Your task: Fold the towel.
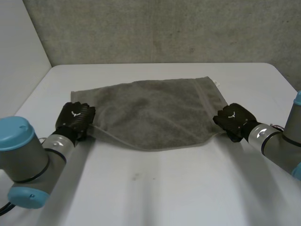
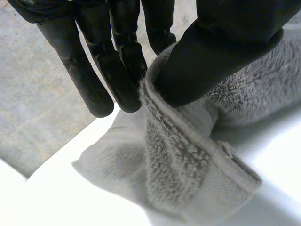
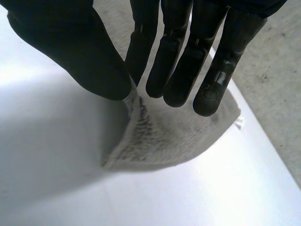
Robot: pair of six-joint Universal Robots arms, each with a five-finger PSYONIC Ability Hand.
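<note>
Grey towel (image 1: 150, 110) with near edge lifted off white table (image 1: 160, 188), pinched at both near corners.
Left hand (image 1: 75, 117): hem clamped between thumb and straight fingers (image 2: 96, 94), cloth draping away below fingertips. Right hand (image 1: 235, 121): corner nipped between thumb and fingers (image 3: 214, 89), cloth rising to fingertips.

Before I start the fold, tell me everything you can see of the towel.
The towel is grey terry with a flat hemmed band along its edge and a small white tag at its far right corner. Its far part lies on the white table, its near edge held up. The left hand pinches its near left corner between thumb and fingers; the right hand pinches its near right corner likewise.
</note>
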